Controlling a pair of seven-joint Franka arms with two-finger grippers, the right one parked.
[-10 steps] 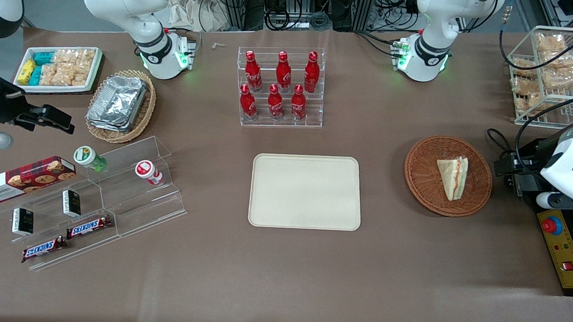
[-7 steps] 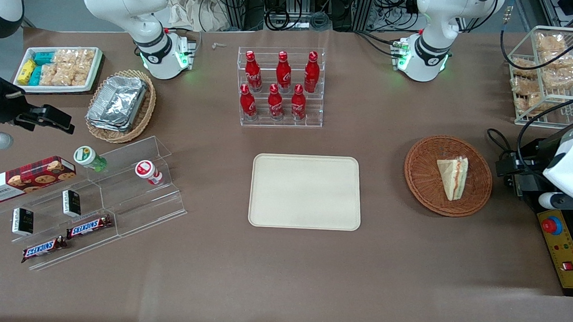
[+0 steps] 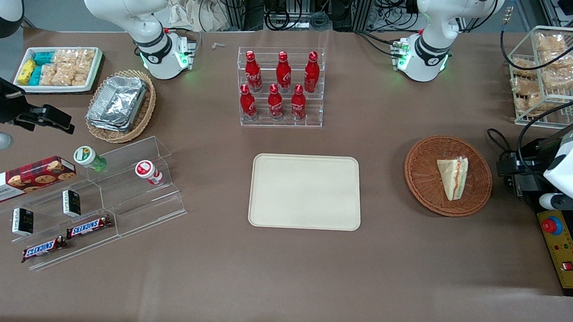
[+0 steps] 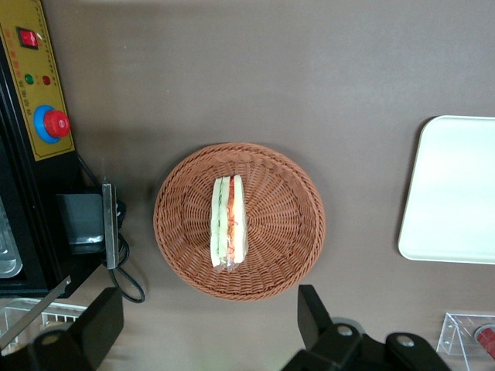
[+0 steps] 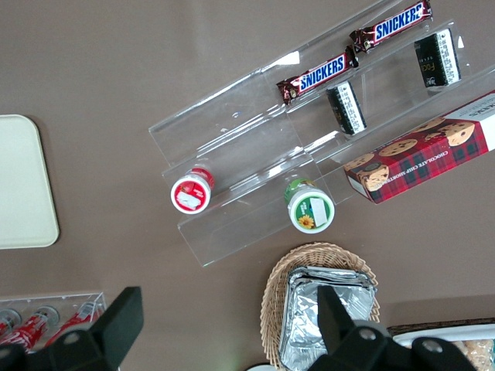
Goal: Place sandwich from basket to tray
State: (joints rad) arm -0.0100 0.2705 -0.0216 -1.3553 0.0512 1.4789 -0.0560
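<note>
Tray (image 3: 306,191), beige and bare, lies well apart from my gripper (image 4: 209,332) toward the parked arm's end. Next the reddish-brown wicker basket (image 4: 286,224) sits below the jaws, which stand wide apart and hold nothing. In the basket lies the sandwich (image 4: 228,222), a pale wedge in clear wrap with green and red filling stripes along its edge.
</note>
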